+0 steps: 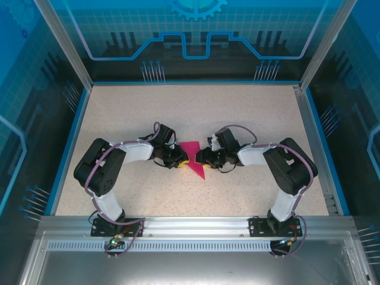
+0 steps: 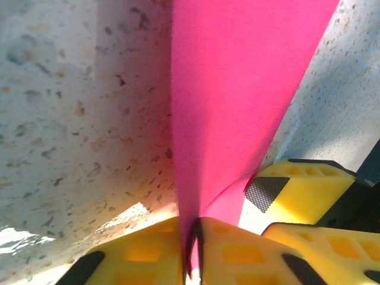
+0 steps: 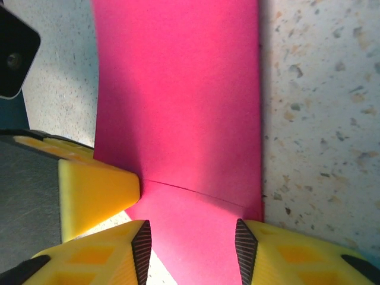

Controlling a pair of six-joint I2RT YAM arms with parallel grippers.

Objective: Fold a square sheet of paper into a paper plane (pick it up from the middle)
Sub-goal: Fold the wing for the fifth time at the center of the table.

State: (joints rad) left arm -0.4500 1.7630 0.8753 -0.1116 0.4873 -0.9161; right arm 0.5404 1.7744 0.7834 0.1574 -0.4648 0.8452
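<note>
Both arms reach in from the near edge with elbows pushed outward and forearms turned inward, so that the wrists meet at the middle of the speckled table (image 1: 267,119). The left arm (image 1: 133,151) bends in from the left and the right arm (image 1: 261,155) mirrors it.

The left claw (image 1: 178,159) (image 2: 191,249) is squeezed nearly closed. Its two yellow fingers (image 2: 142,255) pinch a raised ridge of the pink paper (image 1: 193,157) (image 2: 237,89) between them.

The right claw (image 1: 205,157) (image 3: 193,252) stands about half open. Its dark pads (image 3: 141,249) are set apart, and the paper (image 3: 178,107) runs flat through the gap and is wider than it. I cannot tell whether the pads press down on the sheet. A faint crease crosses the paper just ahead of those fingertips.

The paper lies on the table between the two claws, partly folded, with a point towards the near right.
</note>
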